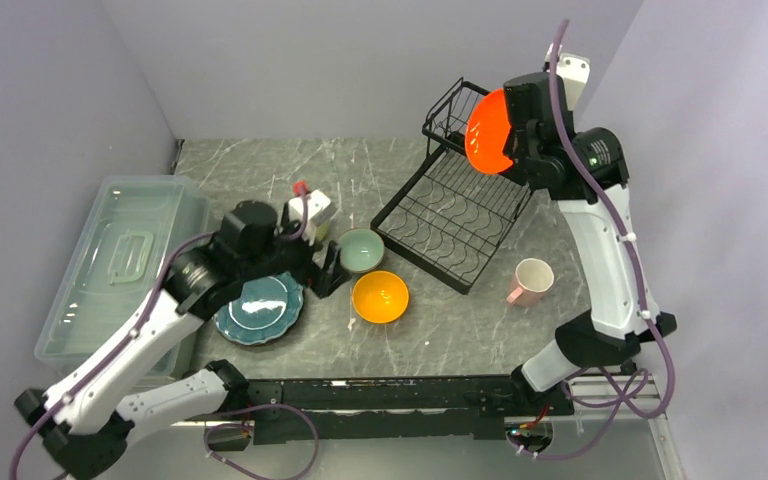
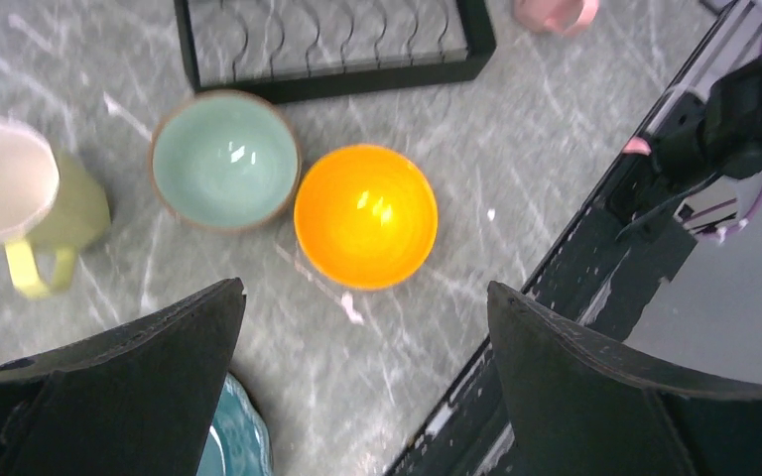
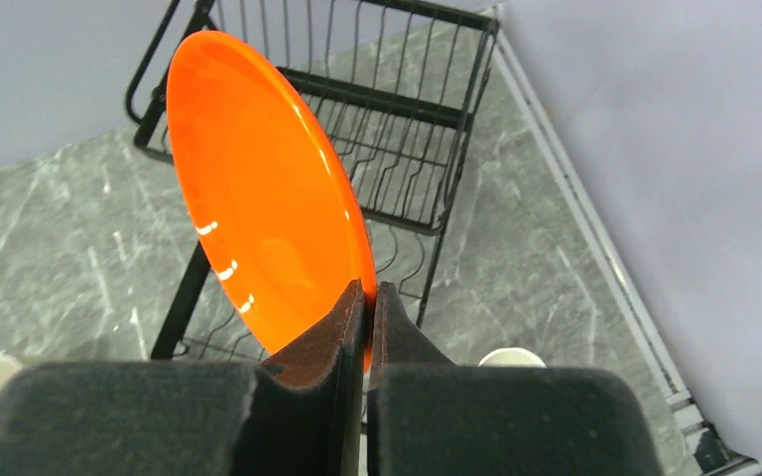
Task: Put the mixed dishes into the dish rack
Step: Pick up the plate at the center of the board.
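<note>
Where the right fingers (image 3: 362, 317) clamp tight on the lower rim of the small orange-red plate (image 3: 258, 188), the plate stands on edge in the air above the black wire dish rack (image 1: 455, 215), near its raised basket. The left fingers (image 1: 328, 272) spread wide, holding nothing, above the table (image 1: 460, 320) beside the pale green bowl (image 2: 225, 159), orange-yellow bowl (image 2: 365, 216) and teal plates (image 1: 258, 308).

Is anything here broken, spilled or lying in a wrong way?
Nothing stands out. The pale green bowl and the orange-yellow bowl stand upright, and nothing is spilled. The small orange-red plate is on edge only because the right gripper holds it over the dish rack.
</note>
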`<state>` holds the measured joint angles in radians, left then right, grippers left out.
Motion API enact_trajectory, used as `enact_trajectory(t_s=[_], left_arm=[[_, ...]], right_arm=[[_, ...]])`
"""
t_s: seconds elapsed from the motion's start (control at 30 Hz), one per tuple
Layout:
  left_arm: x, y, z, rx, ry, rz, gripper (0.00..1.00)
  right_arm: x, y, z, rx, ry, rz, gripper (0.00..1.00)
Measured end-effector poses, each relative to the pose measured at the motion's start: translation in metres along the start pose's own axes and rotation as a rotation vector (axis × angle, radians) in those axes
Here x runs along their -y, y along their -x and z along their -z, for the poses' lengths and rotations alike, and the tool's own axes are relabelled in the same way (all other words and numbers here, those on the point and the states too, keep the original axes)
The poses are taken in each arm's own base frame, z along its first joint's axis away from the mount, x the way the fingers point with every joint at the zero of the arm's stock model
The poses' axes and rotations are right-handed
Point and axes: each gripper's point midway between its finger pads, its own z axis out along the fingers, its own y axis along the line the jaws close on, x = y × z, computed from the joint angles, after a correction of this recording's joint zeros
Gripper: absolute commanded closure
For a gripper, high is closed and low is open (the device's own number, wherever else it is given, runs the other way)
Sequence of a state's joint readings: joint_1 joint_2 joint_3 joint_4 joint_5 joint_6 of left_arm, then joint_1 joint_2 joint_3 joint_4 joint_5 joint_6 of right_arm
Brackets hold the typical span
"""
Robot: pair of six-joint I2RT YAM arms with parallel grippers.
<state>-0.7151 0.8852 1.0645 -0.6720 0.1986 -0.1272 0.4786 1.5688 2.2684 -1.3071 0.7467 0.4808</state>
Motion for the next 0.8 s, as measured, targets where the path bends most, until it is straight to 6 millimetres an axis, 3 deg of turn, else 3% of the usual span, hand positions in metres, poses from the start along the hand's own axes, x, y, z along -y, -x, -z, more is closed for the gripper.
enact_trajectory(t_s=[0.13, 0.23, 0.4, 0.57, 0.8], left_arm=[[0.011, 0.049, -0.024, 0.024, -0.05, -0.052, 0.01], [0.03, 0.063, -0.042, 0.014, -0.093, -0.126, 0.01], [0.06, 0.066, -0.07, -0.006, -0.142, -0.25, 0.0], [0.084, 0.064, -0.091, 0.008, -0.133, -0.401, 0.0], [0.123, 0.063, -0.097, 0.109, -0.16, -0.675, 0.01]], right_arm=[[-0.002, -0.007, 0.012, -0.026, 0.073, -0.028, 1.0], [-0.006, -0.013, 0.018, -0.052, 0.125, -0.035, 1.0], [-0.02, -0.038, 0.021, -0.14, 0.218, -0.02, 1.0], [-0.03, -0.081, 0.019, -0.283, 0.295, 0.011, 1.0], [-0.041, -0.107, 0.022, -0.408, 0.389, 0.006, 1.0]])
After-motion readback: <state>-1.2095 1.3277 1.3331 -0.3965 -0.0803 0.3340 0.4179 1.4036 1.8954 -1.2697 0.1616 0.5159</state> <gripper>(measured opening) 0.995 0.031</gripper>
